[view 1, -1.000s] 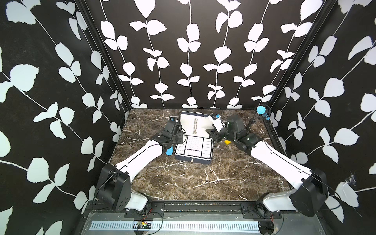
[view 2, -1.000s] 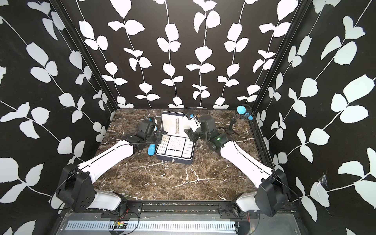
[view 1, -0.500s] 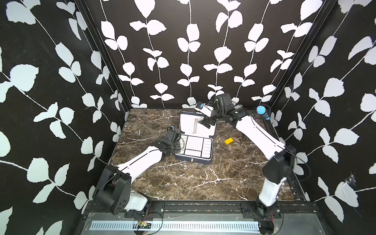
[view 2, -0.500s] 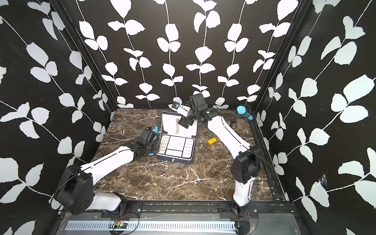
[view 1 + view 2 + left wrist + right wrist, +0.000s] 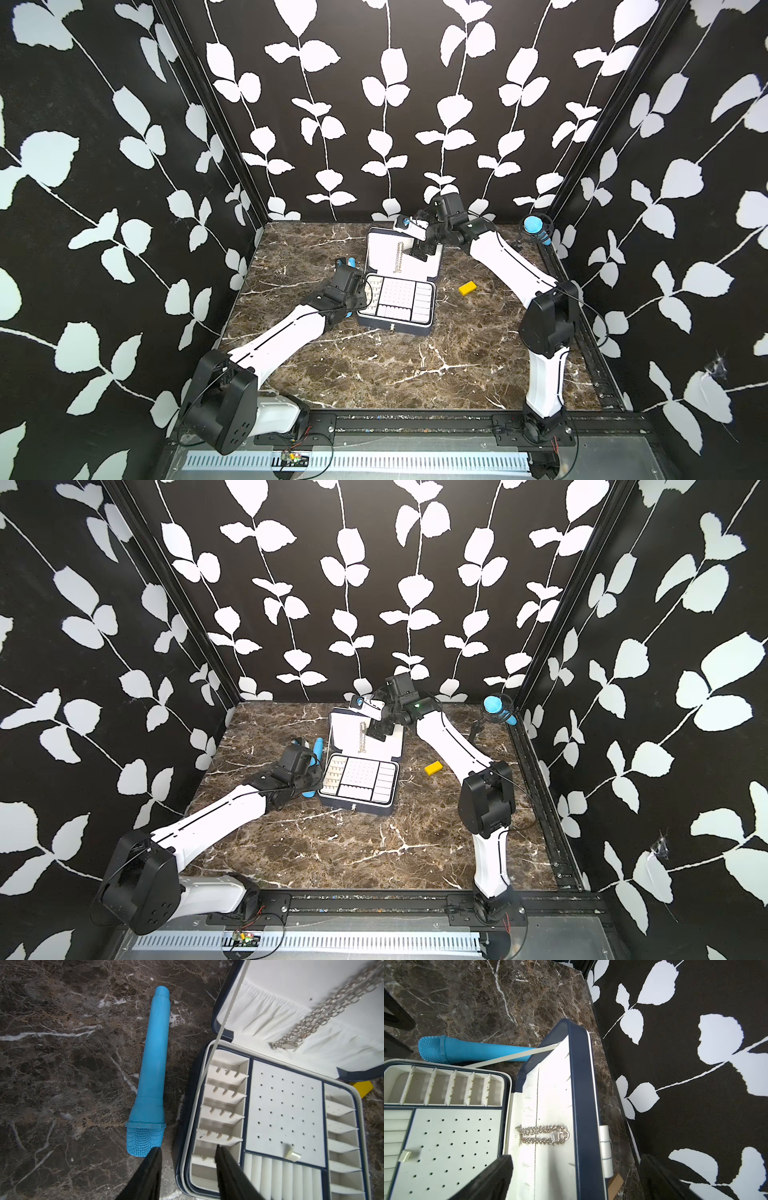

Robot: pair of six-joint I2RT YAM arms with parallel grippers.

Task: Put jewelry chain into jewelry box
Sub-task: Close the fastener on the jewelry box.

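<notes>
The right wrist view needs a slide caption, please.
Doubled jewelry chain on the white lid lining of the open jewelry box.

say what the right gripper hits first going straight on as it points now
The right gripper likely meets the lid's rim of the dark navy hinged jewelry box, beside the silvery link chain; depth unclear.

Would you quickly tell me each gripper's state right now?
Left gripper: open, jaws astride a wall of the dark navy hinged jewelry box.
Right gripper: open, empty; silvery metal link chain lies in the lid.
</notes>
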